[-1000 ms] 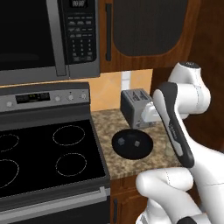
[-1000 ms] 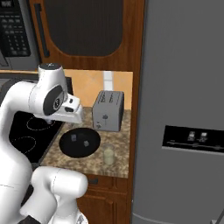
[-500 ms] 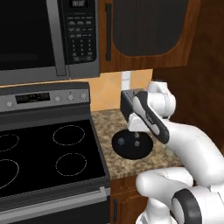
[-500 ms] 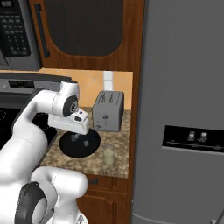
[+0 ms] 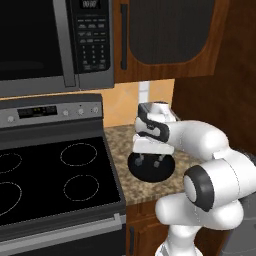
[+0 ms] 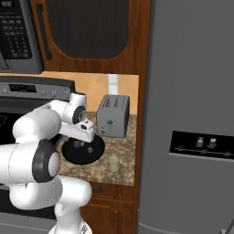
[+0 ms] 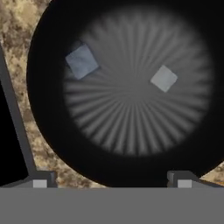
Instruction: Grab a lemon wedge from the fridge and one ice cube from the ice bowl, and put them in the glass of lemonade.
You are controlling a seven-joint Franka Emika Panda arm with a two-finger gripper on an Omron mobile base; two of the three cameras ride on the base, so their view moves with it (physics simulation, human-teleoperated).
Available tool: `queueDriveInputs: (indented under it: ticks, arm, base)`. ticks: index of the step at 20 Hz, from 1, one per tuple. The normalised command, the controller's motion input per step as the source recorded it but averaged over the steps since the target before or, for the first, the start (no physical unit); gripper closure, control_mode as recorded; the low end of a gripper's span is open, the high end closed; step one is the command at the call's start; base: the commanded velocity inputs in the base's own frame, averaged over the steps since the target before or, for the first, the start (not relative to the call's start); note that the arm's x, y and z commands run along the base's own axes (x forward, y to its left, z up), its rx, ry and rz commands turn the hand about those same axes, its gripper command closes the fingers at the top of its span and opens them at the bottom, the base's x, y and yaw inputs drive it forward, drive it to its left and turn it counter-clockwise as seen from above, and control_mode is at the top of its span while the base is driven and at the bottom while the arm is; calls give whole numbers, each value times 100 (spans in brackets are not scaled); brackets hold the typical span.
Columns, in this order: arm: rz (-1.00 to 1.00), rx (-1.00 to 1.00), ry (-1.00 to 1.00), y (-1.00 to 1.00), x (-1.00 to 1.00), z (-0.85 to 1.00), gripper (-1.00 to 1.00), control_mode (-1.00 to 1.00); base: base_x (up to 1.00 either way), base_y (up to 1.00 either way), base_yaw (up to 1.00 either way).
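The tool [image 5: 150,162] hangs wide open and empty right over the ice bowl [image 6: 73,155] on the worktop [image 6: 123,153]. Two ice cubes in there: one [image 7: 81,61], another [image 7: 164,78]. The arm hides part of the bowl. The glass of lemonade [image 6: 113,162] sits just right of it, the fridge [image 6: 192,91] further right, doors shut.

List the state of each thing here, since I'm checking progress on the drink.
gripper: open, empty, above the ice bowl.
ice bowl: upright on the counter, two ice cubes inside, apart.
glass of lemonade: upright beside the bowl, untouched.
fridge: doors closed.
toaster: upright, slots empty.
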Motion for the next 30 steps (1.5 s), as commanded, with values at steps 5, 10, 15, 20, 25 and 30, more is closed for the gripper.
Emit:
queueDriveInputs:
  ticks: [5,10,15,20,25,30]
  arm:
    - [15,1,-12,-6,46,3,-100,-100]
    - [11,1,-20,-1,11,-21,-100,-100]
    - [20,0,-16,-36,-5,-30,-100,-100]
    - [22,0,-7,-29,-23,-22,-100,-100]
    - [7,-5,0,0,0,-21,-100,-100]
    - [0,-3,0,6,6,-13,-100,-100]
  base:
    - [0,0,0]
    - [0,0,0]
    - [0,0,0]
    - [0,0,0]
    - [0,0,0]
    - [0,0,0]
